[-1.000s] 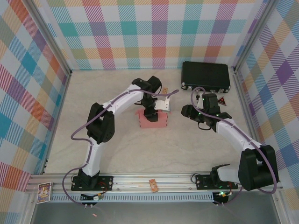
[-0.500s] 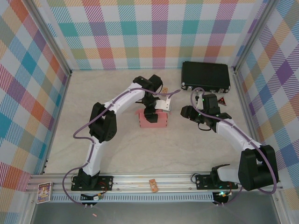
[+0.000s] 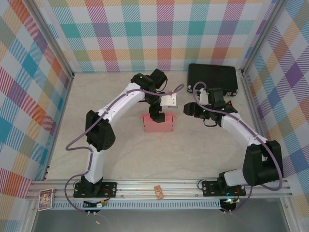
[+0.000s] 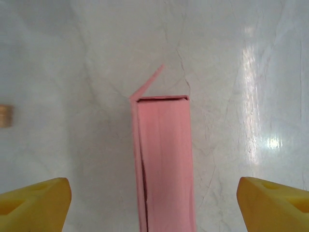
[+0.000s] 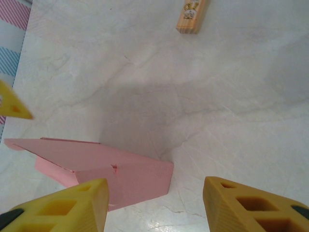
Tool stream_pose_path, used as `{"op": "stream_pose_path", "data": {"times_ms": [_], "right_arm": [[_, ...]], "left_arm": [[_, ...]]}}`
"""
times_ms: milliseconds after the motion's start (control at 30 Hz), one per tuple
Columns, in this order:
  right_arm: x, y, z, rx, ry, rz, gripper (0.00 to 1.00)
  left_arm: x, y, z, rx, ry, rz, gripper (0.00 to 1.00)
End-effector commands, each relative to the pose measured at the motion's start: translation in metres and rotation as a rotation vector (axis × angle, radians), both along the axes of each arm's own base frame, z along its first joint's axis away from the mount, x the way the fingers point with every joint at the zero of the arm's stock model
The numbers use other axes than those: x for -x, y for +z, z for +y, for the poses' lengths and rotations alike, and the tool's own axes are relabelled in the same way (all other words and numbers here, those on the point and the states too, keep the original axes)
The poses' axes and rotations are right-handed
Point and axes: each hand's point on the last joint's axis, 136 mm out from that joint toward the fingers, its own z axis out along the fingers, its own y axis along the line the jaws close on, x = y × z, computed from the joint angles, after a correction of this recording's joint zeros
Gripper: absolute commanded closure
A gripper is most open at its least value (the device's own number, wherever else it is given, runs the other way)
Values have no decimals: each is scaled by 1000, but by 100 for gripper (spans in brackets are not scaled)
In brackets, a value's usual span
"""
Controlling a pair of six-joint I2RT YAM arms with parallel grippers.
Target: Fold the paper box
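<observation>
starting on the left: my left gripper [image 4: 154, 200] hangs right over the pink paper box [image 4: 164, 159], fingers spread wide with the box between them and not touching either one as far as i can tell. so it's open, holding nothing. the box sits on the table [image 3: 120, 145] mid-workspace, between the two arms. it looks like a proper box body already, walls up and the long top panel laid over. what's not done: one small flap [image 4: 150, 79] at the far end sticks out at an angle instead of being tucked, and there's a thin dark gap along one long edge, so i'd say that seam isn't fully seated. moving right, the right gripper [image 5: 154, 208] is partly open and empty too, hovering near the box's end but apart from it. a little wooden block [image 5: 192, 17] lies beyond, and the black case [image 3: 212, 77] is at the back right. i'd guess we're most of the way, just that flap and a final press left.
</observation>
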Motion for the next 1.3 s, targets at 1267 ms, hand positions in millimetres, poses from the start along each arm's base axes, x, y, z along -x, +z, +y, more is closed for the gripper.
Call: {"op": "stream_pose_path", "data": {"times_ms": [1267], "right_arm": [[27,3,67,5,433,168,48]], "left_arm": [[-8,-16,117,484,1269,543,30]]}}
